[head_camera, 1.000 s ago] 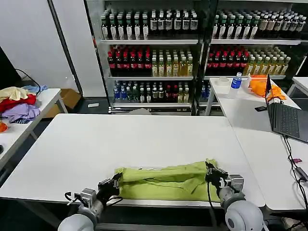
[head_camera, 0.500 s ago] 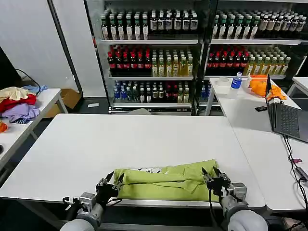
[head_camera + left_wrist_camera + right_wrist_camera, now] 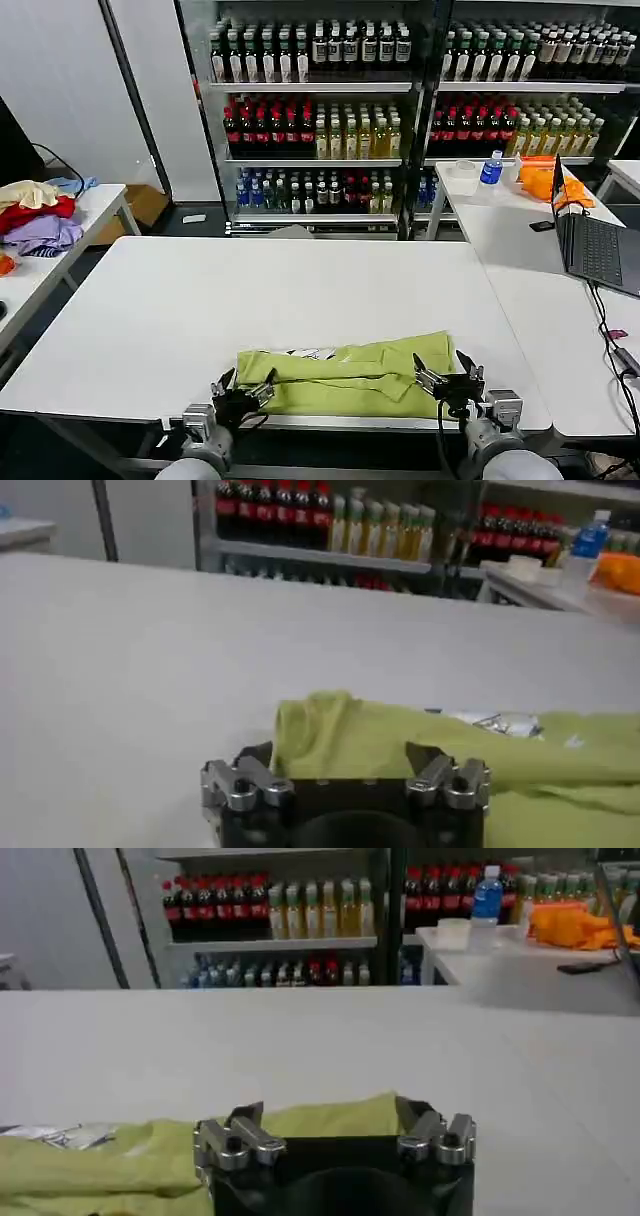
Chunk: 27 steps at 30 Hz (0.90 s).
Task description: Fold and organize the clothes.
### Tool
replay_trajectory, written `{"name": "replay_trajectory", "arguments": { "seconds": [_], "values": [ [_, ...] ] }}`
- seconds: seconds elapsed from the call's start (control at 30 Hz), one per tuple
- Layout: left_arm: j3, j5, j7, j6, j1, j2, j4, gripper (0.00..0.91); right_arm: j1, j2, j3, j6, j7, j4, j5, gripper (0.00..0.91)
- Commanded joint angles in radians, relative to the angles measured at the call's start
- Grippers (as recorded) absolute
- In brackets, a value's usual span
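Your lime-green short-sleeved cotton T-shirt lies folded into a long band on the white rectangular table, close along its near edge and a little toward the near right corner, its long axis running parallel to that edge. A patch of pale printed or label material shows on its far side near the left end. You have the left gripper at the band's left end and the right gripper at its right end, both low at the near edge; each has its jaws spread open and holds nothing, as both wrist views confirm, the cloth lying just beyond the fingertips. Judge the shirt as light, soft and limp: it will sag and wrinkle, and loose layers may slide apart if you pinch only the top one. Take hold at the two end corners, catching all layers together, and lift evenly so the band stays straight for the next fold.
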Motion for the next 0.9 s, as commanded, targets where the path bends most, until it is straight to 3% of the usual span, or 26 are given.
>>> {"name": "replay_trajectory", "arguments": {
  "seconds": [0.03, 0.6, 0.9],
  "values": [
    [0.015, -0.004, -0.03, -0.012, -0.016, -0.059, 0.056, 0.04, -0.019, 0.005, 0.0, 0.001, 0.002, 0.026, -0.004, 0.907],
    [-0.026, -0.128, -0.013, -0.043, -0.001, -0.035, 0.019, 0.03, -0.02, 0.005, 0.009, 0.0, 0.006, 0.037, -0.002, 0.907],
    [-0.147, -0.241, -0.009, -0.045, 0.001, 0.057, -0.009, 0.03, -0.024, 0.002, 0.012, -0.001, 0.007, 0.048, 0.0, 0.907]
  ]
}}
